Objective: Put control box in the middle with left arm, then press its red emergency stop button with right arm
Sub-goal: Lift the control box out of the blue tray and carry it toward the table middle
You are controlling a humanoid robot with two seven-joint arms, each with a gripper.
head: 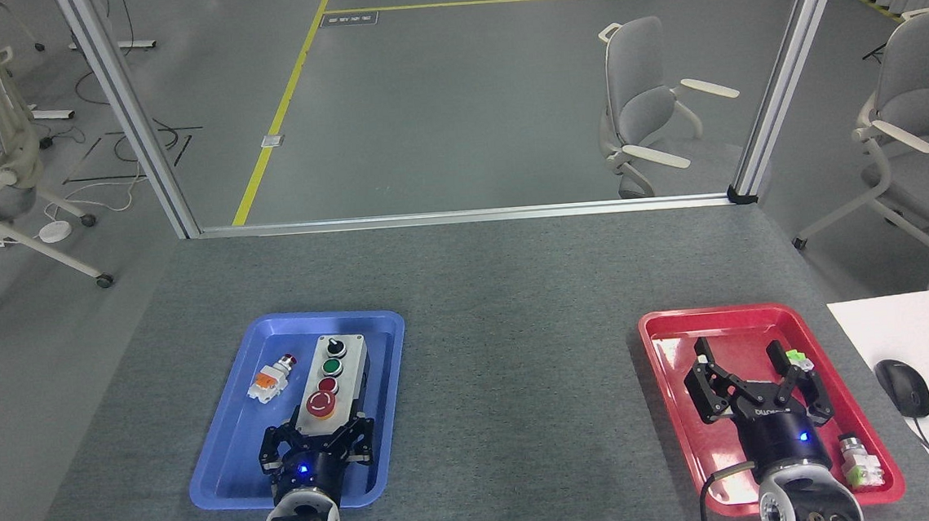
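On the grey felt-covered table (483,292) we see two shallow plastic trays. The blue rectangular tray (232,440) on the left holds the control box (328,384), an oblong unit with a light grey top and black base, and beside it, well apart toward the tray's left side, a small loose push-button part (271,379) with an orange-and-white body and a red cap. The red rectangular tray (676,417) on the right holds a small green-and-white part (801,362), partly hidden behind our right claw (755,377), and another small silver-and-green part (860,462) near its front right corner; what these pieces are is hard to make out. Our left claw (316,445) sits at the near end of the control box with its black fingers closed in around that end, though whether they truly pinch it we cannot tell. Our right claw hangs over the red tray with its fingers spread, gripping nothing. The box's long axis runs away from us, leaning slightly right, with the big red button (322,403) nearest and the black knob (335,347) farthest.
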